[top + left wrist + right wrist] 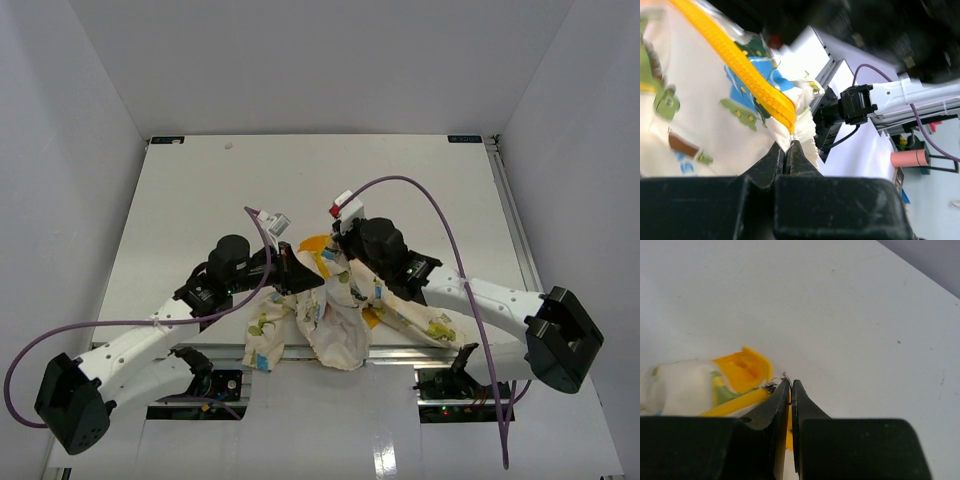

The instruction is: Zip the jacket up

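Note:
The jacket (340,335) lies bunched at the table's near edge, cream with little cartoon figures and yellow trim. My left gripper (302,281) is shut on its hem at the lower end of the yellow zipper (750,82); the cream fabric (700,115) fills the left wrist view, pinched at the gripper (789,146). My right gripper (338,229) is just to the right and a little farther back. In the right wrist view it (790,383) is shut on the small metal zipper pull (781,377), with yellow lining (742,370) beside it.
The white table (320,190) is walled by white panels on three sides. A metal rail (400,352) runs along the near edge between the arm bases. Purple cables (440,215) loop over both arms. A pink cylinder (910,158) sits off the table.

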`<state>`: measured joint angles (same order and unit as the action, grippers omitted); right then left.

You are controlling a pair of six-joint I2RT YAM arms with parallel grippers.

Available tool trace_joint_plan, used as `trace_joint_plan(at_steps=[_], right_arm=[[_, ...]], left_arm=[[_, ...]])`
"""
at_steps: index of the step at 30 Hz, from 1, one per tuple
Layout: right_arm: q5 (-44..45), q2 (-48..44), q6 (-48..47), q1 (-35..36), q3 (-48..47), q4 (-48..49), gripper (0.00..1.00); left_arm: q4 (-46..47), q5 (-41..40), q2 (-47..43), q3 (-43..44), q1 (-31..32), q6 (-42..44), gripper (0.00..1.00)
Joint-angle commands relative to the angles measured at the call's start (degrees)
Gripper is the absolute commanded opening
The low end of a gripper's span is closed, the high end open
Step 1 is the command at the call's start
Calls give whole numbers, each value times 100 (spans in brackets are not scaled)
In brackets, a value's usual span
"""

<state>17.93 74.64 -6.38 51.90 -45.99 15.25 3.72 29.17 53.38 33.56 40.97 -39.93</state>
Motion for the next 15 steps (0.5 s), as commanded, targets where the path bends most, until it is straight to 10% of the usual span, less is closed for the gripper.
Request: trace_joint_plan(at_steps=[1, 15], right_arm=[[442, 522, 61, -1054, -595, 221, 8], [-470, 1853, 156, -2340, -2116, -277, 8]], left_arm=[[-1283, -146, -809, 475, 168, 87, 0], [-1651, -1237, -1514, 358, 171, 23, 0]])
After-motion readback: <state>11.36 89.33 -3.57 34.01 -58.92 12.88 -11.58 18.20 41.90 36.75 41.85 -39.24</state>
